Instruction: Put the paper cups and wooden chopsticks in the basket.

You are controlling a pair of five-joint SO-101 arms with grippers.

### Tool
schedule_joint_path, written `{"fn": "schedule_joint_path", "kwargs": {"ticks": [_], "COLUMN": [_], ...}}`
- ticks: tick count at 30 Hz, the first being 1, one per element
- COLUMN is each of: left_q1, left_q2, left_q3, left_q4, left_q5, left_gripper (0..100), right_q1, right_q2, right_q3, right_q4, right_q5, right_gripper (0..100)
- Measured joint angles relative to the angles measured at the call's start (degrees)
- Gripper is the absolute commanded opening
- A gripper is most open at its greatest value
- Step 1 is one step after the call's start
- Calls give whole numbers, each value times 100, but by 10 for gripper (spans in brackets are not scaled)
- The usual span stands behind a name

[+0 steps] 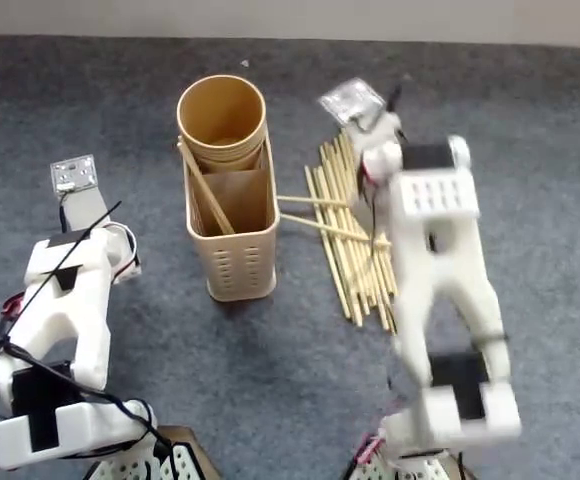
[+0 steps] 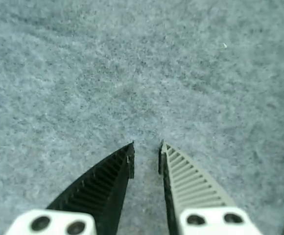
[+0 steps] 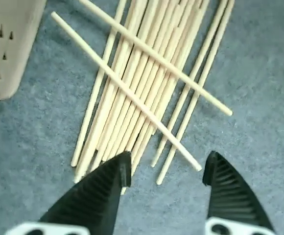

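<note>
A beige basket (image 1: 232, 250) stands mid-table with stacked paper cups (image 1: 222, 118) in its far compartment and one chopstick (image 1: 208, 195) leaning in the near one. Several wooden chopsticks (image 1: 350, 240) lie in a loose pile on the carpet to its right, two of them crossing toward the basket. My right gripper (image 3: 166, 164) hovers open just over the pile's end (image 3: 147, 83), with nothing between its fingers; the basket's corner (image 3: 5, 49) is close by. My left gripper (image 2: 147, 149) is left of the basket above bare carpet, its fingers only slightly apart and empty.
Grey carpet (image 1: 270, 380) covers the table. The right arm (image 1: 440, 260) lies over part of the chopstick pile. The left arm (image 1: 70, 300) rests at the near left, well away from the basket.
</note>
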Motion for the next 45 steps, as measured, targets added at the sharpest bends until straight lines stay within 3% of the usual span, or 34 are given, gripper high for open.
{"fn": "schedule_joint_path", "kwargs": {"ticks": [5, 7, 17, 24, 26, 31, 45], "left_q1": [0, 0, 0, 0, 0, 0, 0], "left_q2": [0, 0, 0, 0, 0, 0, 0], "left_q3": [0, 0, 0, 0, 0, 0, 0], "left_q4": [0, 0, 0, 0, 0, 0, 0], "left_q5": [0, 0, 0, 0, 0, 0, 0], "left_gripper": [107, 107, 108, 108, 108, 108, 108], "right_q1": [-18, -18, -18, 9, 26, 18, 123], "right_q2": [1987, 2585, 4448, 4730, 4756, 4756, 4791], "right_q3": [-2470, -2919, -3385, -3516, -3525, -3560, -4800], "right_q4": [1240, 1310, 580, 527, 519, 510, 536], "right_q5": [2382, 2963, 3226, 3367, 3349, 2646, -853], "right_gripper": [249, 249, 241, 5, 12, 15, 15]}}
